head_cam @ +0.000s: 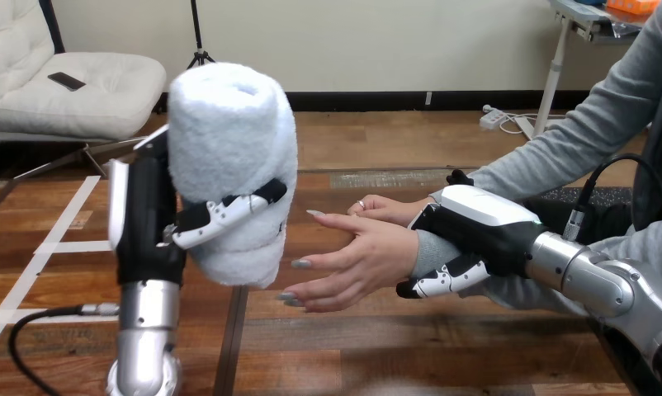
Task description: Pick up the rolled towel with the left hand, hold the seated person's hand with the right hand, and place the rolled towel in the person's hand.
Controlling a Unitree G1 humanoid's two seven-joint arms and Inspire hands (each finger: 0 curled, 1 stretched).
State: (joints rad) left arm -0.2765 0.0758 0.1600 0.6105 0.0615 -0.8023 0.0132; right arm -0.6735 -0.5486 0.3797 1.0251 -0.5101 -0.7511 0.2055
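Head view shows one rolled towel (229,140), upright at centre-left of the frame, with the left hand (150,223) clasped round its middle. It looks soft, light and squashy, so a grip round the waist should stop it unrolling. Just right of it, the person's hand (361,256) lies open. The right hand (476,227) is wrapped round that wrist. The person's other hand (385,206) rests behind: two robot hands, two human.

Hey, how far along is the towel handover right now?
Done: the left hand has its fingers curled round the rolled towel and holds it upright above the table. The right hand is curled round the person's wrist. In hand: the towel is beside the person's hand, which is open, not touching. Left: setting it in that palm and releasing.
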